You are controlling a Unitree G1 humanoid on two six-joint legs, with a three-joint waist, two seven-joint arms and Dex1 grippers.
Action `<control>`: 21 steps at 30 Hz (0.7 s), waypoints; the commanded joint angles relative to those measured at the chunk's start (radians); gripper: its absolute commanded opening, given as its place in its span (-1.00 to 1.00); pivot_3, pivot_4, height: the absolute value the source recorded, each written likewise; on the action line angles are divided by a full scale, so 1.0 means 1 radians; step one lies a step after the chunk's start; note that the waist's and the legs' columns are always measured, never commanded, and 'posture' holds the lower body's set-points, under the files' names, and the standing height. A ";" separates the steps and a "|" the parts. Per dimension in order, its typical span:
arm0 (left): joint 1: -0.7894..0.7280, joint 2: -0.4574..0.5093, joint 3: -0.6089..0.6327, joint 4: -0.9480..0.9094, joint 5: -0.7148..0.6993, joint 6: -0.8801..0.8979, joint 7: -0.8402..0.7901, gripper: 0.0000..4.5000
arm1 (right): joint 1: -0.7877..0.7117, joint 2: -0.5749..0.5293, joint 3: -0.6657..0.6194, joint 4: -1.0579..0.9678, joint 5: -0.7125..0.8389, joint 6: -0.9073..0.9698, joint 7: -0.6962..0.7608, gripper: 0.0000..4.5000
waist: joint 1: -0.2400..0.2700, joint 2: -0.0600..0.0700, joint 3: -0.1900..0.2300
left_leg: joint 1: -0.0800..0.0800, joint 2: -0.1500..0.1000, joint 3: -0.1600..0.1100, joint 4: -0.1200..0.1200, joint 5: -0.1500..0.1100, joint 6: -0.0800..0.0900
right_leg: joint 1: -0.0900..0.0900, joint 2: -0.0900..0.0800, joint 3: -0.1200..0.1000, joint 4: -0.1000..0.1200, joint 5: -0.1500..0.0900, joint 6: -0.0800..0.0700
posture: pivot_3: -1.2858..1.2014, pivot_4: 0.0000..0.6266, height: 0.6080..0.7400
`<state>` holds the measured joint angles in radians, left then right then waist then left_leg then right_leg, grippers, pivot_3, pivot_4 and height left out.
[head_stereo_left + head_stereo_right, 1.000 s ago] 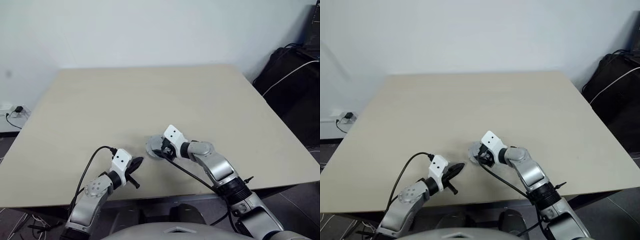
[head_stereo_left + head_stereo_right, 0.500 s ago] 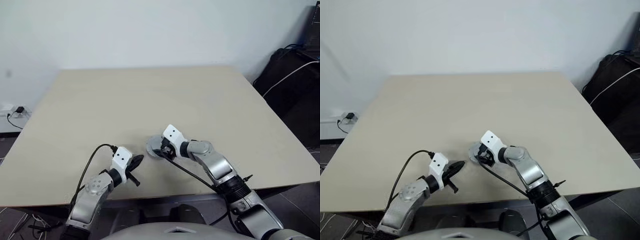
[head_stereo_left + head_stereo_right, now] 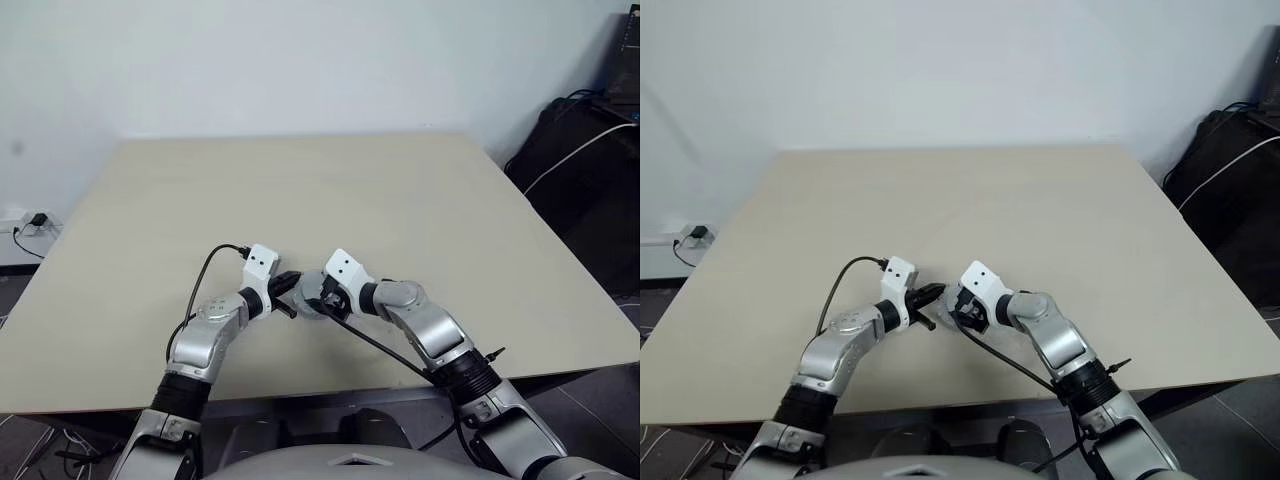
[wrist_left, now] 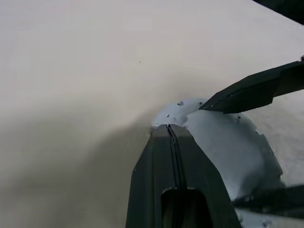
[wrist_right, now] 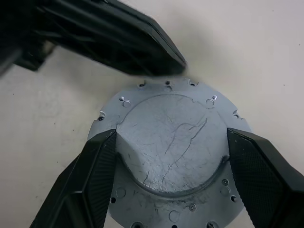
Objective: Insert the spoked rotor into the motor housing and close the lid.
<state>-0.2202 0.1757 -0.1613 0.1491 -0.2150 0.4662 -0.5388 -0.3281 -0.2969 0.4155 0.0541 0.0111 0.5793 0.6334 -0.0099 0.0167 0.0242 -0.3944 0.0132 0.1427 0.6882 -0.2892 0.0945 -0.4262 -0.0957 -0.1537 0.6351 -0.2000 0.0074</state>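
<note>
Near the front edge of the counter [image 3: 420,190], about midway along it, lies a round silver part, smooth face up with small screw holes around its rim; it looks like the lid [image 5: 171,152]. The right claw [image 5: 172,173] has its 2 black fingers [image 5: 90,180] spread wide on either side of the raised middle of the disc, pressed against its curve. The left claw [image 4: 169,127] is pinched tight with nothing in it, its tip at the rim of the disc on the side toward the counter's left edge.
</note>
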 commanded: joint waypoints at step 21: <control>-0.036 0.025 -0.068 -0.003 0.039 0.168 -0.008 -1.00 | 0.039 -0.024 -0.036 -0.030 -0.004 0.027 -0.032 0.42 | 0.004 -0.001 -0.002 | 0.000 -0.001 -0.001 0.001 -0.001 0.001 | 0.000 -0.002 0.001 -0.001 -0.001 -0.002 | 0.03 -1.00 1.00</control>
<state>-0.2722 0.1927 -0.2060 0.1415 -0.1930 0.6068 -0.5377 -0.2967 -0.2991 0.3995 0.0291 0.0224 0.5914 0.6106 -0.0061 0.0154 0.0222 -0.3944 0.0122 0.1420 0.6891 -0.2899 0.0953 -0.4259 -0.0976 -0.1524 0.6345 -0.2013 0.0048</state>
